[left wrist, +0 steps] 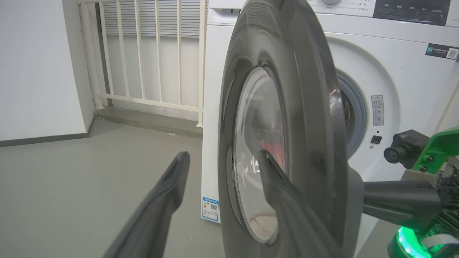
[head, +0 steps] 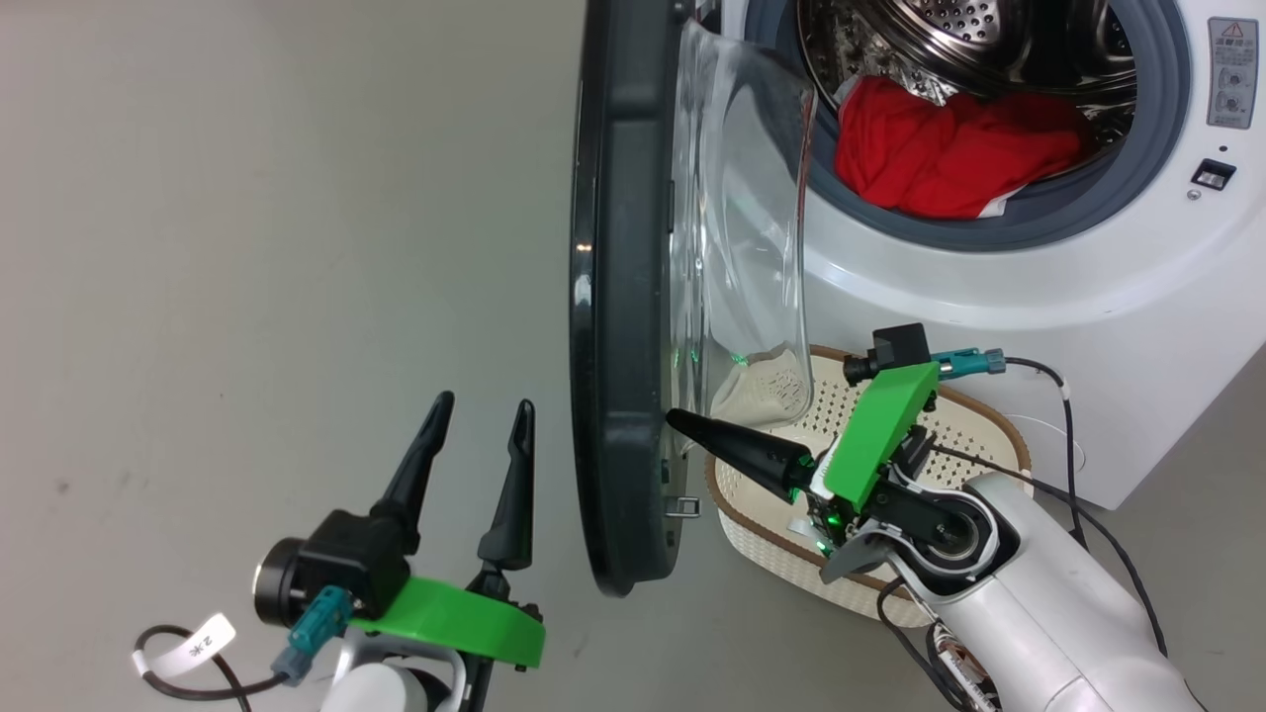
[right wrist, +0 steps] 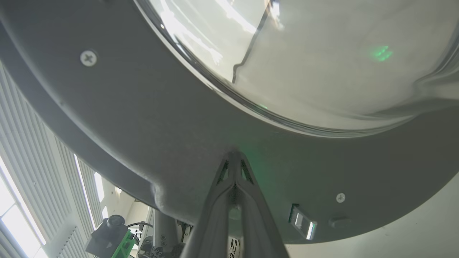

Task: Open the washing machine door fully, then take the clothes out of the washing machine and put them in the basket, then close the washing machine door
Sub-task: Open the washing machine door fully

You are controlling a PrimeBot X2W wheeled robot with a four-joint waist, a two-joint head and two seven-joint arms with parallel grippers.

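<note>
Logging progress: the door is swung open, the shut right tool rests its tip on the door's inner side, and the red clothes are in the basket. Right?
Not quite. The clothes lie in the drum, not in the basket, as the head view shows. The rest holds: the door is open, and the shut right tool has its tip on its inner side.

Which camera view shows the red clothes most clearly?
The head view: the clothes lie in plain sight inside the washing machine. The left wrist view gives a red blur through the washing machine door. The right wrist view faces that door's inner side.
</note>
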